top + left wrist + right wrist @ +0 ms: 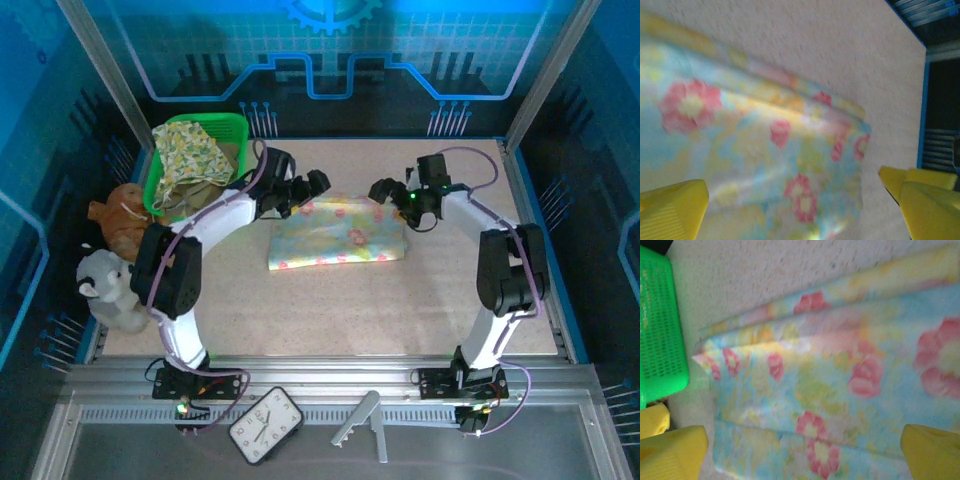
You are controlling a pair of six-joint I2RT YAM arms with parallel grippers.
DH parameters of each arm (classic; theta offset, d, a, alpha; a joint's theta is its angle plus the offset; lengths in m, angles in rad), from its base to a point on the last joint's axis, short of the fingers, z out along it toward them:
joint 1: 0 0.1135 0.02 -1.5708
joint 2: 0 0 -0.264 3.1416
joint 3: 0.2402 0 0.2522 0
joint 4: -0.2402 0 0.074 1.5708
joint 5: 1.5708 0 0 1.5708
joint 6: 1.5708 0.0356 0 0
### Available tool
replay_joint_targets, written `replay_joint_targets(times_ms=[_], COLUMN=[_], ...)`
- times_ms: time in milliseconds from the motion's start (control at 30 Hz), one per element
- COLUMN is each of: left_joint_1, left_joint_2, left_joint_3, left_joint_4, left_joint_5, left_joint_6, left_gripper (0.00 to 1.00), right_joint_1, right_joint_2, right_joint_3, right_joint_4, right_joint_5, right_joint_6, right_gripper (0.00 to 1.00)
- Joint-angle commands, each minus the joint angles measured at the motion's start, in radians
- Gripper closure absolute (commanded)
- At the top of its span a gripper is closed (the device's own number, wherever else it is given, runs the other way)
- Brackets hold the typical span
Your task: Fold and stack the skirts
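Pastel patchwork skirt [335, 235] lies flat — left gripper [308, 188] and right gripper [384, 190] hover wide open, empty, near its far corners, probably poised to fold.

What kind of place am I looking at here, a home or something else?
Probably a robot lab cell, not a home: the left arm and right arm are bolted to an aluminium rail, blue circuit-pattern panels wall the table, and a pastel skirt lies there like practice material.
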Motion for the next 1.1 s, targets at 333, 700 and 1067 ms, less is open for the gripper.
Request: replay_joint_targets(times_ms=[333,700,1067], left_joint_1=[-0.028,-0.157,-0.268], left_joint_2=[-0.084,-0.157,0.113], left_joint_3=[-0.311,-0.142,0.080], left_joint_4=[-0.040,-0.225,-0.273], left_joint_5=[-0.060,-0.054,-0.013], left_joint_6=[-0.024,0.075,0.028], left_gripper=[0.01,0.04,0.59], right_joint_1=[0.122,0.024,-0.129], right_joint_2=[-0.063,-0.322,-0.364], right_joint_3=[-0.244,-0.346,-0.536], right_joint_4=[0.067,-0.024,0.065], right_joint_5=[0.005,0.087,-0.111], right_joint_6=[0.137,0.104,0.141], right_gripper=[0.00,0.00,0.24])
